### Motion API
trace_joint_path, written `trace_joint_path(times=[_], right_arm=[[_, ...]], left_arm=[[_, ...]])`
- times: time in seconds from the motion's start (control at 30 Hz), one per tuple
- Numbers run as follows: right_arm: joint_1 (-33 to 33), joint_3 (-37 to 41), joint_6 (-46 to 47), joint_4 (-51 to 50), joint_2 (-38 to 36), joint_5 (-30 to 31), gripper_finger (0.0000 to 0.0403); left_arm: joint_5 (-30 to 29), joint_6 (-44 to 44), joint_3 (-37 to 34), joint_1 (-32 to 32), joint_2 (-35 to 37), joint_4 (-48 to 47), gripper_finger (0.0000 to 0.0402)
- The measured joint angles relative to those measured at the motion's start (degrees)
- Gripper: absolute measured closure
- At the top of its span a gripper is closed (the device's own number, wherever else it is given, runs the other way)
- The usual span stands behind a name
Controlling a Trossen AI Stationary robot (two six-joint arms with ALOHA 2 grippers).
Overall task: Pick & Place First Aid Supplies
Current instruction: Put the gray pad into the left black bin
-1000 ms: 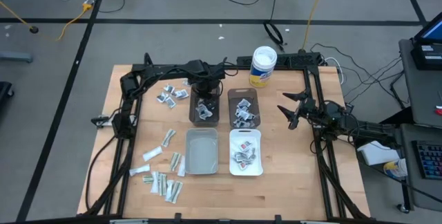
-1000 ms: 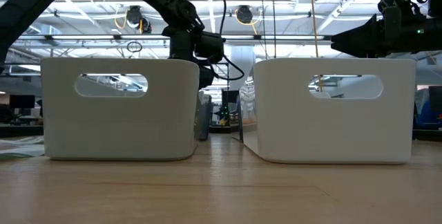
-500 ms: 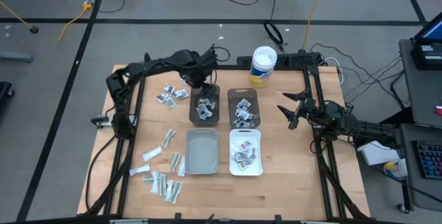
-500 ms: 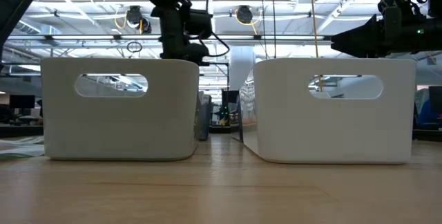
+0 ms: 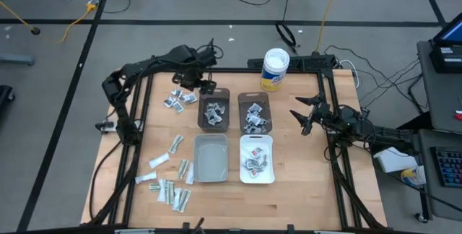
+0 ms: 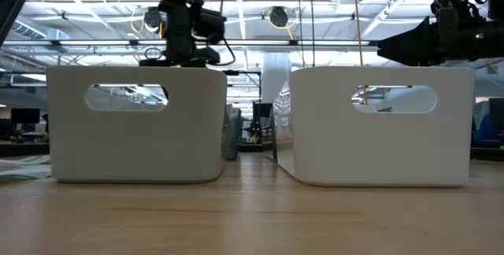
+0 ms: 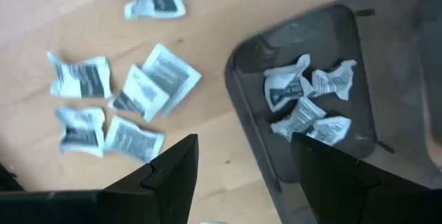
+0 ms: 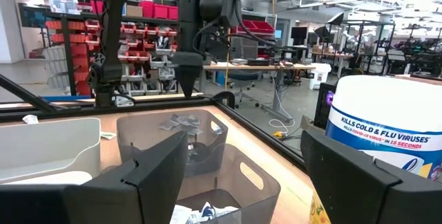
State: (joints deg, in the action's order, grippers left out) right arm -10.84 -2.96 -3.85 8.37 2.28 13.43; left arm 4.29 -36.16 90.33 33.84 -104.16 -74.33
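Observation:
My left gripper (image 5: 197,83) hangs open, pointing down, over the far left of the table, at the far left corner of a dark bin (image 5: 214,110). Nothing is between its fingers (image 7: 173,175). That bin (image 7: 359,65) has several crumpled first aid packets (image 7: 304,103) lying on its floor. More flat packets (image 7: 131,92) lie on the wood next to it (image 5: 179,98). Longer pale strips (image 5: 170,188) lie at the near left. My right gripper (image 5: 303,115) waits open and level at the table's right side, touching nothing.
A second dark bin (image 5: 255,113) and a white bin (image 5: 256,159) both hold packets. A grey bin (image 5: 211,157) stands beside the white one. A white tub with a yellow label (image 5: 275,68) stands at the far edge. A black frame (image 5: 328,140) borders the work area.
My left gripper has risen from just above the left dark bin and gone toward the table's far left, rolling about its own axis as it went. It now hangs higher, over the bin's far left corner. The packets and bins have stayed put.

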Motion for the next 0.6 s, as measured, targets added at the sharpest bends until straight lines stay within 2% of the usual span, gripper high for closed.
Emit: trace_joint_path(times=[0.3, 0.6], right_arm=[[-0.01, -0.02, -0.01, 0.01, 0.01, -0.02, 0.0124], [-0.03, 0.00, -0.01, 0.01, 0.00, 1.72, 0.0124]], left_arm=[[0.01, -12.15, -13.76, 0.81, 9.77, 4.14, 0.0154], [-0.12, -21.29, -25.27, 2.18, 16.16, 4.40, 0.0168]])
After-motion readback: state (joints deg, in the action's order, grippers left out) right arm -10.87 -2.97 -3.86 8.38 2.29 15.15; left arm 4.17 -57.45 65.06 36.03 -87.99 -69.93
